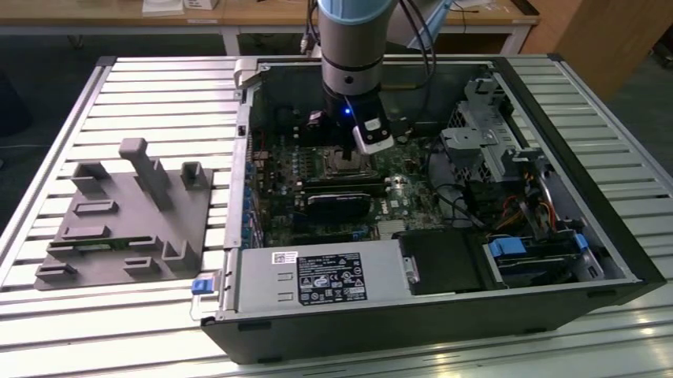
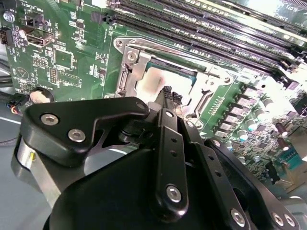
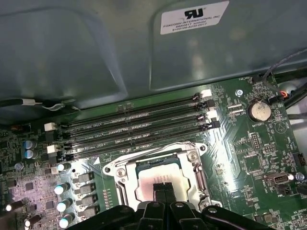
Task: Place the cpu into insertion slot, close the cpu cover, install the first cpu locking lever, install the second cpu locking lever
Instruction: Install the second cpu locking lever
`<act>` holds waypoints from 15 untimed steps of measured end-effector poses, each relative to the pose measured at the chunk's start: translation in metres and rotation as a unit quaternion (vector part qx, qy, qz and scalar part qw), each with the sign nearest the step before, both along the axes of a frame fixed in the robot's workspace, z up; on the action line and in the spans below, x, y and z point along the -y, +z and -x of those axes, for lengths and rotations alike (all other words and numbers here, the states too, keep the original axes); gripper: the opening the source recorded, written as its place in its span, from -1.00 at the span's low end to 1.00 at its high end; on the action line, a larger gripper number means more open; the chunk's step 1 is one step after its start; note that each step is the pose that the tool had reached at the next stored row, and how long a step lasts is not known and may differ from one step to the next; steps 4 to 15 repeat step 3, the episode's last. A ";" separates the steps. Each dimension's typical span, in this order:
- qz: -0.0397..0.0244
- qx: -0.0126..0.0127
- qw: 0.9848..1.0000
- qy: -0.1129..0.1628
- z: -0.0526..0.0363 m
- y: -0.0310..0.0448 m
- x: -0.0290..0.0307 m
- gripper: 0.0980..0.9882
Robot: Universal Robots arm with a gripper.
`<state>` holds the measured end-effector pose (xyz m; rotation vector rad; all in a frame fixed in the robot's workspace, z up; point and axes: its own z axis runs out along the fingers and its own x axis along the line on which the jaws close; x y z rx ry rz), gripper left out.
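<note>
Gripper [image 3: 164,188] closed over cpu [image 3: 156,178] | one insertion slot [image 3: 156,176]

One cpu [image 3: 157,177] sits in one slot [image 3: 192,167]; four memory slots [image 3: 134,125], one coin battery [image 3: 259,111].

**Slatted counter and what rests on it**

The silvery metal counter [image 1: 147,87], made of long parallel slats, carries two things in the exterior view. On the exterior view's left lies a flat grey plastic fixture plate [image 1: 126,224] with upright posts and raised blocks on it. Just beside it, toward the exterior view's right, lies an open black computer case [image 1: 421,315] on its side, its green circuit board facing up.
</note>
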<state>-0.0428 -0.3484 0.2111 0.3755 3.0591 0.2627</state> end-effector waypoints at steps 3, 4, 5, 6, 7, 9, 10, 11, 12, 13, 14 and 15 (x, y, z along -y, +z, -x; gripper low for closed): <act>0.000 0.000 1.000 0.000 -0.0001 0.0000 0.0000 -0.98; 0.000 0.000 1.000 0.000 -0.0001 0.0000 0.0000 -0.98; 0.000 0.000 1.000 0.000 -0.0001 0.0000 0.0000 -0.98; 0.000 0.000 1.000 0.000 -0.0001 0.0000 0.0000 -0.98; 0.000 0.000 1.000 0.000 -0.0001 0.0000 0.0000 -0.98; 0.000 0.000 1.000 0.000 -0.0001 0.0000 0.0000 -0.98; 0.000 0.000 1.000 0.000 -0.0001 0.0000 0.0000 -0.98; 0.000 0.000 1.000 0.000 -0.0001 0.0000 0.0000 -0.98; 0.000 0.000 1.000 0.000 -0.0001 0.0000 0.0000 -0.98; 0.000 0.000 1.000 0.000 -0.0001 0.0000 0.0000 -0.98; 0.000 0.000 1.000 0.000 -0.0001 0.0000 0.0000 -0.98; 0.000 0.000 1.000 0.000 -0.0001 0.0000 0.0000 -0.98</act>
